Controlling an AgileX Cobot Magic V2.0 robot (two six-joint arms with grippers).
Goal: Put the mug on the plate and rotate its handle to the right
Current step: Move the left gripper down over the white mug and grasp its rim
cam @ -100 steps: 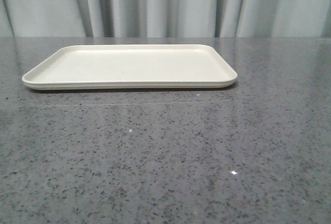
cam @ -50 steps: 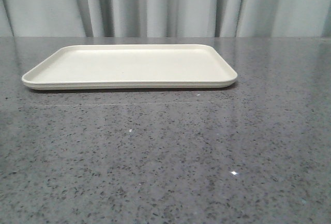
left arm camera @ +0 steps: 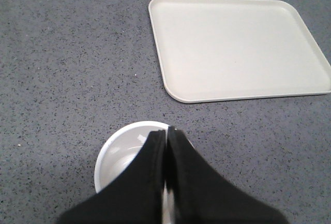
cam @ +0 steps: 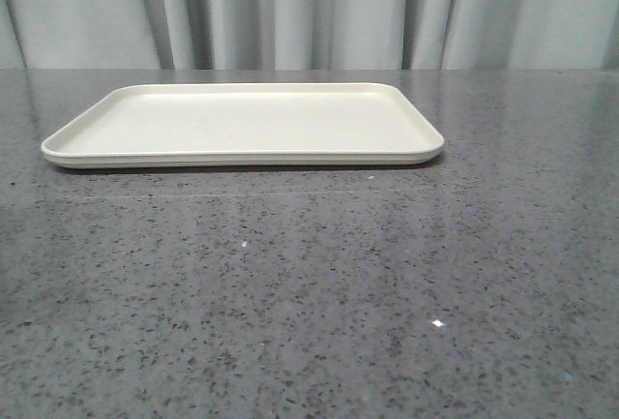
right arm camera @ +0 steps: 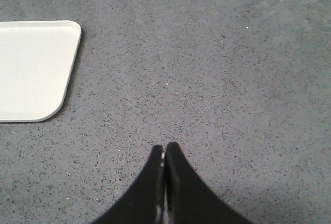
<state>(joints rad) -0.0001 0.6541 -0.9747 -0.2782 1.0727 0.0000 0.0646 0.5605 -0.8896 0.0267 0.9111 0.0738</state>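
Observation:
The cream-white plate (cam: 242,121) lies empty on the grey speckled table at the back; it also shows in the left wrist view (left arm camera: 238,48) and partly in the right wrist view (right arm camera: 31,74). The white mug (left arm camera: 121,157) stands upright on the table, seen from above in the left wrist view only, its open top partly hidden by my fingers. Its handle and face print are hidden. My left gripper (left arm camera: 166,132) is shut and empty, above the mug's rim. My right gripper (right arm camera: 165,149) is shut and empty over bare table, apart from the plate. Neither gripper shows in the front view.
Grey curtains (cam: 309,13) hang behind the table's far edge. The speckled grey tabletop (cam: 309,293) stretches in front of the plate.

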